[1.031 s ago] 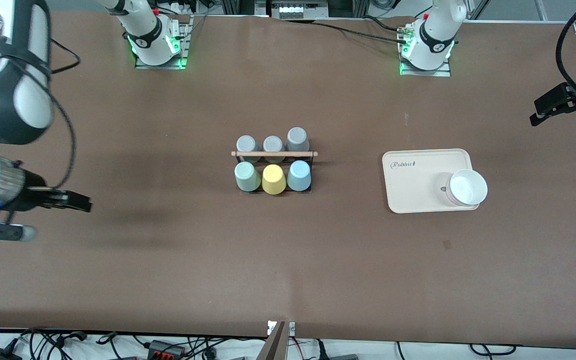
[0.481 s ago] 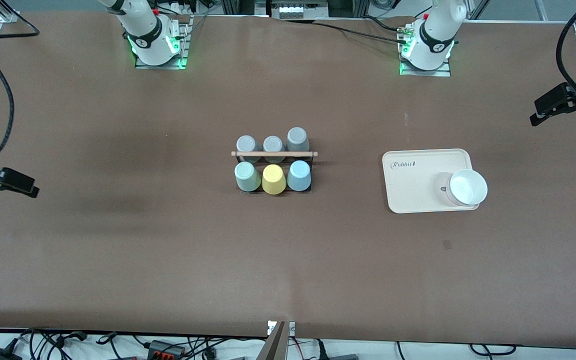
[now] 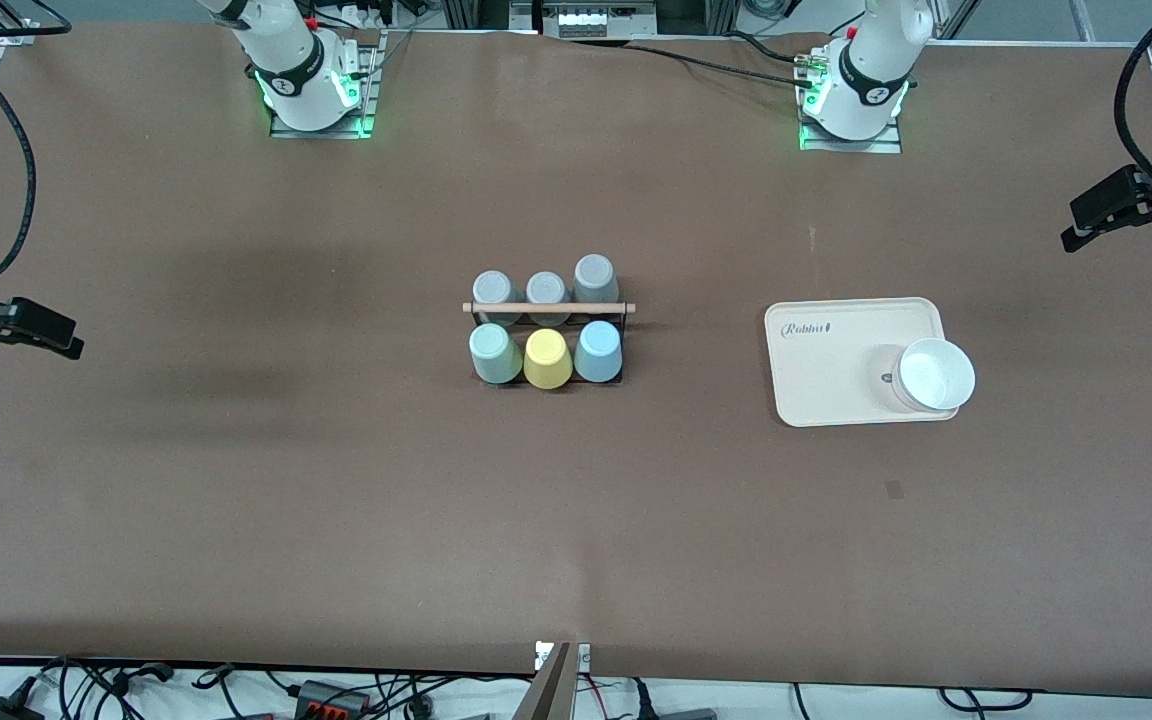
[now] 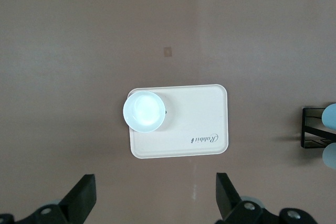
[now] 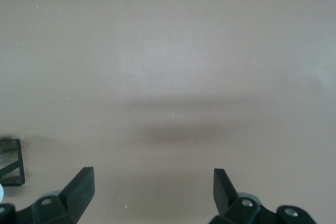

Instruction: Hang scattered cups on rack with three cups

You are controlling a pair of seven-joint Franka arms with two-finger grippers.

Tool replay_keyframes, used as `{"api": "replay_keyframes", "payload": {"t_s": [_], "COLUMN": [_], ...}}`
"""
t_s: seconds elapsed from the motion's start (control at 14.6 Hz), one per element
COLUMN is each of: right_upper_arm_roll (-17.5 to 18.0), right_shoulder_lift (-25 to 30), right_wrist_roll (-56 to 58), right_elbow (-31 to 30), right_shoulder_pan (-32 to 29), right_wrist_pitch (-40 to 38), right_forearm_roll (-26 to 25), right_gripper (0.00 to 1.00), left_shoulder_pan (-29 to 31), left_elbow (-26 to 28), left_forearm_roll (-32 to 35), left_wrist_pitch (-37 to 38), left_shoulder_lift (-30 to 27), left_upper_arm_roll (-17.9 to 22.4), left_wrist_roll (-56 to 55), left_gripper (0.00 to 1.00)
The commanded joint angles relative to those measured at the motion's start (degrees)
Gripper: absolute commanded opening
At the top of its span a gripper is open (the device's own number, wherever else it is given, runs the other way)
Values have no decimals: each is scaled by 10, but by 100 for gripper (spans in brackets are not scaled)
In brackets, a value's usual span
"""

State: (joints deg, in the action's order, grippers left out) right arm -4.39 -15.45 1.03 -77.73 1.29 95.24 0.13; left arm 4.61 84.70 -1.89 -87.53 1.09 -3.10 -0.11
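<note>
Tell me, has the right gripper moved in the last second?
Yes. The right gripper has pulled away from the rack, toward the right arm's end of the table, and hangs open there.

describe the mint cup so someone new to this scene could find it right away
In the middle of the table stands a black wire rack with a wooden rod across its top. Three cups sit upside down in the row nearer the front camera. The mint cup is the end one toward the right arm, beside the yellow cup; the blue cup is at the other end.
</note>
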Motion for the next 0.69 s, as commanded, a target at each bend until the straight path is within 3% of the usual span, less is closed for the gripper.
{"api": "replay_keyframes", "payload": {"t_s": [0.0,0.21,0.62], "right_upper_arm_roll": [12,12,14], "right_shoulder_lift": [95,133,133], "right_wrist_roll": [11,11,11], "right_elbow": [-144,-203,-197], "right_shoulder_pan": [-9,-9,-9], "right_wrist_pitch": [61,88,65], "right_forearm_roll": [-9,-9,-5], "right_gripper": [100,100,100], "left_shoulder_pan": [4,4,4], "left_elbow": [-11,-11,-11], "left_forearm_roll": [7,8,9], "left_wrist_pitch": [10,10,9], "left_shoulder_lift": [-1,-2,-2], "left_upper_arm_roll": [-2,-3,-4], "left_wrist_roll": [-7,-9,-9], "left_gripper": [100,100,100]}}
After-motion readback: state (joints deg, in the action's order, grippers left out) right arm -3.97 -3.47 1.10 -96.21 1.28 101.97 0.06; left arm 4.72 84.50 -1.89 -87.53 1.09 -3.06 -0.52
